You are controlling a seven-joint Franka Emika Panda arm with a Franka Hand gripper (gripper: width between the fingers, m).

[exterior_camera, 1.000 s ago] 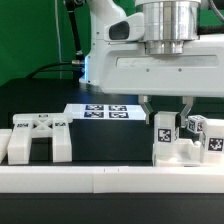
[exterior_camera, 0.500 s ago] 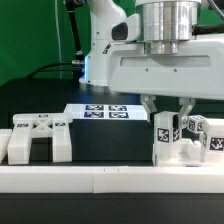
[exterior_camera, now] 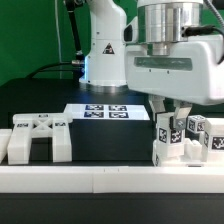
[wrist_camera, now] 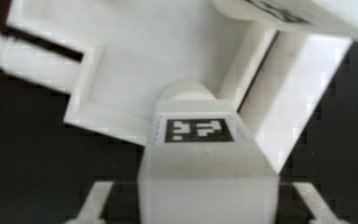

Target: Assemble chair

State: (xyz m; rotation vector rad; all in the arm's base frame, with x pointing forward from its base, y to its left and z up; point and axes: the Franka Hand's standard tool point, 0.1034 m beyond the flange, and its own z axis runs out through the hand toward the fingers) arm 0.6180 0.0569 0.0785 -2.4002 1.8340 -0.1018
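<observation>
At the exterior view's right, my gripper (exterior_camera: 171, 112) reaches straight down and is shut on an upright white chair leg (exterior_camera: 165, 131) that carries a square tag. The leg stands in a cluster of white chair parts (exterior_camera: 192, 146) with more tags on them. In the wrist view the same leg (wrist_camera: 201, 165) fills the middle with its tag facing the camera. My gripper (wrist_camera: 202, 205) has a finger close on each side of the leg. A broad white chair part (wrist_camera: 149, 75) lies behind it. How the leg's lower end meets the cluster is hidden.
Another white chair part (exterior_camera: 38, 138), with two short legs, stands at the exterior view's left. The marker board (exterior_camera: 110, 111) lies flat on the black table behind. A low white rail (exterior_camera: 100, 178) runs along the front edge. The robot's base (exterior_camera: 105, 55) rises at the back.
My hand has turned about its vertical axis and shifted slightly to the exterior view's right, still closed on the leg. The white part under the leg has turned slightly too; the other parts have not moved.
</observation>
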